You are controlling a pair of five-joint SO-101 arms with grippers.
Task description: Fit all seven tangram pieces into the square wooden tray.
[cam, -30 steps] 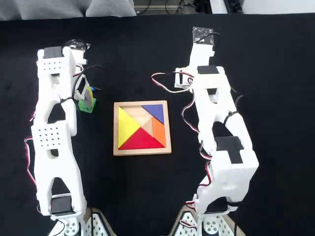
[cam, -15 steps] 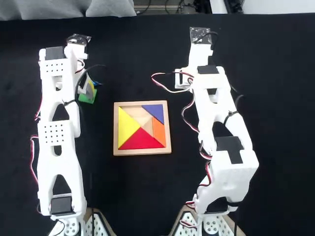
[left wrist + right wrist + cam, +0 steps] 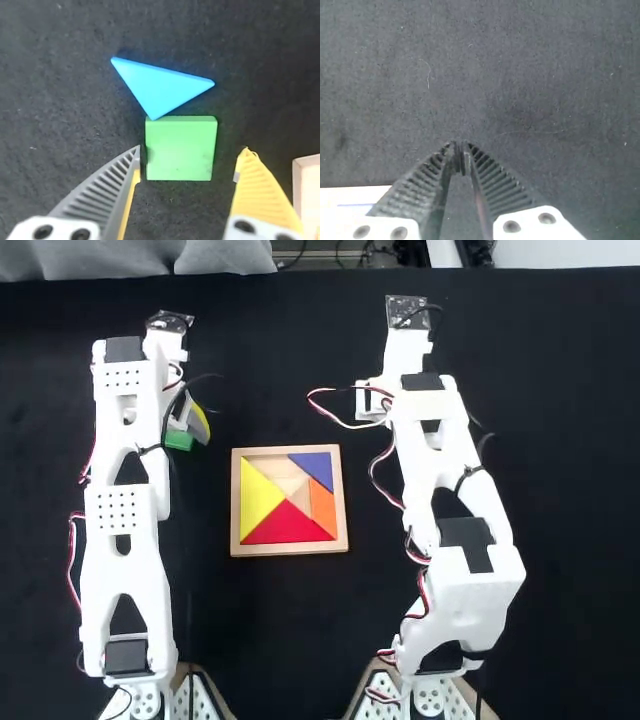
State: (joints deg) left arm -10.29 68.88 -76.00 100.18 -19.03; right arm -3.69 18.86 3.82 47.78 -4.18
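The square wooden tray (image 3: 238,540) lies mid-table between the arms. In it are a yellow triangle (image 3: 257,495), a red triangle (image 3: 287,527), a dark blue piece (image 3: 316,467) and an orange piece (image 3: 322,506), with bare wood showing in the middle. Left of the tray lies a green square (image 3: 181,147), its edge met by one corner of a light blue triangle (image 3: 160,86). My left gripper (image 3: 191,150) is open, one fingertip on each side of the green square (image 3: 179,441). At the back of the table my right gripper (image 3: 459,150) is shut over bare cloth, holding nothing.
Black cloth covers the whole table. A corner of the tray (image 3: 307,182) lies just beside the left gripper's yellow finger (image 3: 257,185). The right arm (image 3: 440,490) stretches along the tray's right side, and red and white cables (image 3: 335,410) loop behind the tray.
The left arm has swung right toward the tray, so its gripper now sits over the green square. The right gripper stayed still.
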